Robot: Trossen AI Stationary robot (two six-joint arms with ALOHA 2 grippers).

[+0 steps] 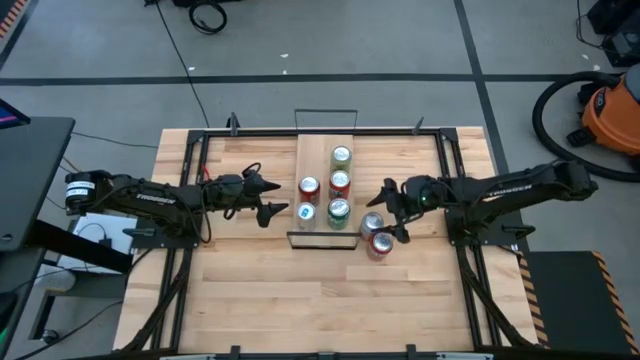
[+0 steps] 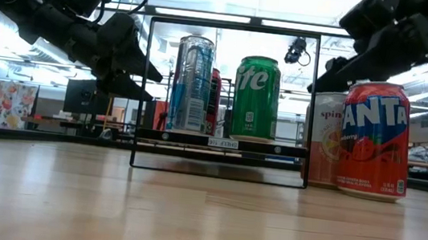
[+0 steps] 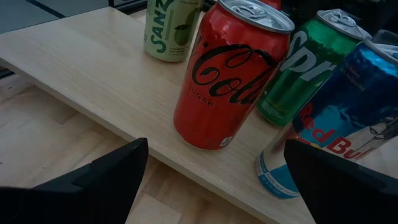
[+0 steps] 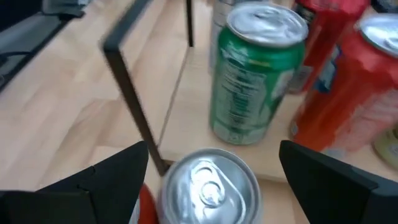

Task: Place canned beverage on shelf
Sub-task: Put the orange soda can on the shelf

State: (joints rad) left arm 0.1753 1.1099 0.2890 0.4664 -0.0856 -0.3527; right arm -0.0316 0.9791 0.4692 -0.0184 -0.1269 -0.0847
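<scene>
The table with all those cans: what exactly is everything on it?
shelf: one, light wood with black wire rails, mid-table.
cans on shelf: five; blue-and-silver Red Bull, red Coca-Cola, green Sprite, a second red can, pale green can.
cans off shelf: two, on the table beside the shelf's right; pale pink can, red Fanta.
left gripper: open, empty, left of the shelf.
right gripper: open, above the pale pink can.

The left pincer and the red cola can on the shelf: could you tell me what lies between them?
Nothing but bare wood. In the high view, the open left pincer is separated from the red cola can only by tabletop and the shelf edge.
</scene>
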